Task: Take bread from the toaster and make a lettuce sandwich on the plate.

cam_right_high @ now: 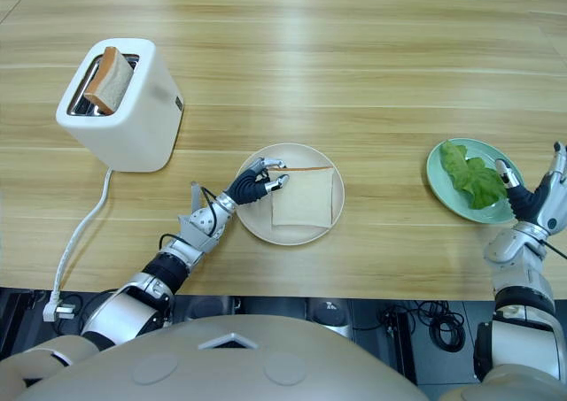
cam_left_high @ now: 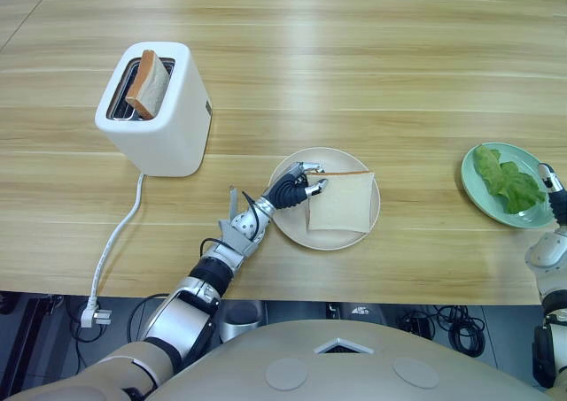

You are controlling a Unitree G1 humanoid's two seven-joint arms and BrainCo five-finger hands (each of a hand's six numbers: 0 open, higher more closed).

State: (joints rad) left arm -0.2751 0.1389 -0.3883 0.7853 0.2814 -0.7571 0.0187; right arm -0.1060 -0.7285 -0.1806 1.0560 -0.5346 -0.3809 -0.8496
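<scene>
Beige plate [cam_left_high: 292,233] rim lies under the left hand [cam_left_high: 285,193], closed in a pinch. A pale square bread slice [cam_left_high: 341,203] is held in its fingers, over the plate. Farther left, a browner slice [cam_left_high: 149,84] stands in the toaster [cam_left_high: 168,122]. The right hand [cam_right_high: 534,199], unclenched, flanks the lettuce [cam_right_high: 471,178].

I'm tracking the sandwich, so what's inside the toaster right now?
One bread slice stands in the toaster, its top poking out. Its lower part is hidden inside, and the rest of the interior is too dark to see.
</scene>
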